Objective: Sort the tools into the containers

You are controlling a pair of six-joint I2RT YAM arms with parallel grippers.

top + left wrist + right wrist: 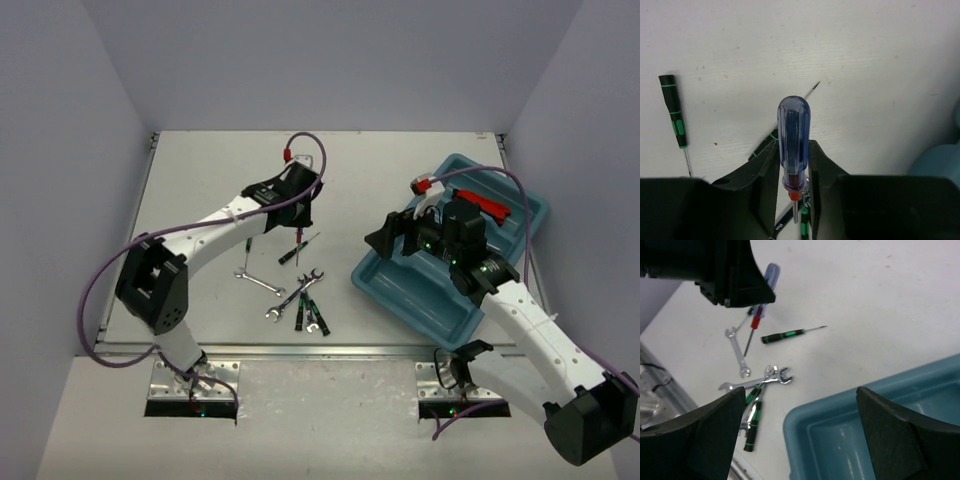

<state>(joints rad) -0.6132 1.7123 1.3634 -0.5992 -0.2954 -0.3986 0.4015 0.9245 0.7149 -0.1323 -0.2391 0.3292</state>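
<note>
Looking from the top external view, the left gripper (297,225) is seen over the middle of the table (200,180), closed on something thin that cannot be identified from here. Nearer the arms' bases, small silver wrenches (258,282) and black-and-green screwdrivers (300,316) are scattered on the table. The teal tray (420,300) lies at the right, with red-handled tools (490,208) in its far part. The right gripper (393,232) is held above the tray's left side.

From the left wrist view, the pinched thing is made clear. A blue-handled screwdriver (794,132) is clamped between the two fingers (765,175) near its red collar, the handle standing out past them. Whether its tip touches the table cannot be told. One black-and-green screwdriver is seen well apart at the left, and another is partly hidden behind the fingers.

From the right wrist view, the right gripper's fingers are shown spread wide. Between them only a corner of the tray and the table are seen. The wrenches are seen crossed with two screwdrivers, just beside that corner.
</note>
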